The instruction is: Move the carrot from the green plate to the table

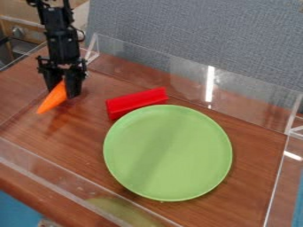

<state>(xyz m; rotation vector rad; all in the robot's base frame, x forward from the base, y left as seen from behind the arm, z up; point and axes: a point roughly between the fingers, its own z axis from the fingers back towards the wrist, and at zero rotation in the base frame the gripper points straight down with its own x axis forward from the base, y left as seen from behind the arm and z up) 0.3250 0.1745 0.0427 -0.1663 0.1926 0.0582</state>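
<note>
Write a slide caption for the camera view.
Robot fingers pinch an orange carrot to the left of the red block and green plate.

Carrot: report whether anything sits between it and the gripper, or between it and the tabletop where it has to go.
Nothing visible stands in the way. The gripper is already at the carrot, with bare table around it. The red block and green plate lie off to the side.

No text, label, brand, number or sign can be read anywhere in this view.
</note>
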